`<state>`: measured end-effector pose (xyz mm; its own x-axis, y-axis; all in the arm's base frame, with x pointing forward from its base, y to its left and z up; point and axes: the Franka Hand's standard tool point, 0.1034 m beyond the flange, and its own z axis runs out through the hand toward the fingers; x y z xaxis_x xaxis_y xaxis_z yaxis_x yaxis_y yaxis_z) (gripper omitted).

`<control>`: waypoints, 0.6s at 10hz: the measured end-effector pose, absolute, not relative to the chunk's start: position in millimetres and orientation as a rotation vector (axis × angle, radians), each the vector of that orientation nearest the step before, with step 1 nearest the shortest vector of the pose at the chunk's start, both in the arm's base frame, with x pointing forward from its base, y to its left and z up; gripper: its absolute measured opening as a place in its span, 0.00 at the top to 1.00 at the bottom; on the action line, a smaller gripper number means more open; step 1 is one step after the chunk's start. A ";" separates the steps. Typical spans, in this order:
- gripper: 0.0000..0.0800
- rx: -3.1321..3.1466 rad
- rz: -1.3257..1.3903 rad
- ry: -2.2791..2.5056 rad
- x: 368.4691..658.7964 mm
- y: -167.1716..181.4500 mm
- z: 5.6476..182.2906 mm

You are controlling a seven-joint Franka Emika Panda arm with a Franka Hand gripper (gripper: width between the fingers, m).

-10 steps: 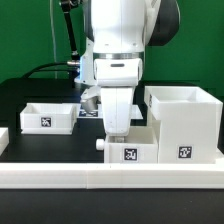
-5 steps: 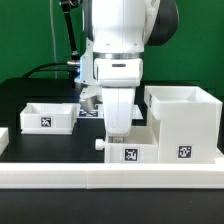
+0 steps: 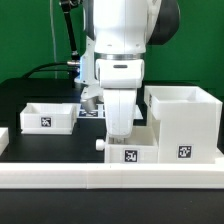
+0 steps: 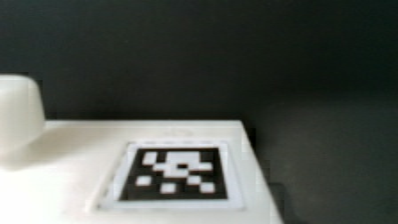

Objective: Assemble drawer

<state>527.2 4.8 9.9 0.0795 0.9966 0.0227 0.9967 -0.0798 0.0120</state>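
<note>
In the exterior view the tall white housing (image 3: 186, 125) stands at the right, open side up. A shallow knobbed tray (image 3: 134, 152) sits against its left side, its knob (image 3: 101, 143) pointing to the exterior view's left. My gripper (image 3: 118, 134) hangs straight down onto this tray's near-left part. Its fingertips are hidden by the tray wall, so I cannot tell whether they grip. A second tray (image 3: 45, 117) lies apart at the left. The wrist view shows, very close, a tagged white face (image 4: 178, 172) and a rounded white knob (image 4: 15, 115); no fingers show there.
A long low white rail (image 3: 110, 178) runs along the front of the black table. The marker board (image 3: 90, 112) lies flat behind the arm, partly hidden by it. A black cable runs at the back left.
The arm has stayed still over the tray. The tray, the housing and the left tray have not moved.
</note>
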 end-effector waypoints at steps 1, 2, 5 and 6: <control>0.95 -2.313 -0.036 -2.115 527.4 5.1 10.0; 0.95 -2.317 -0.037 -2.112 527.5 3.4 10.0; 0.95 -2.312 -0.036 -2.119 527.3 4.5 9.8; 0.95 -2.297 -0.031 -2.142 527.1 5.2 9.8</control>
<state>527.1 5.2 9.8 0.0694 0.9975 0.0147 0.9975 -0.0696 0.0130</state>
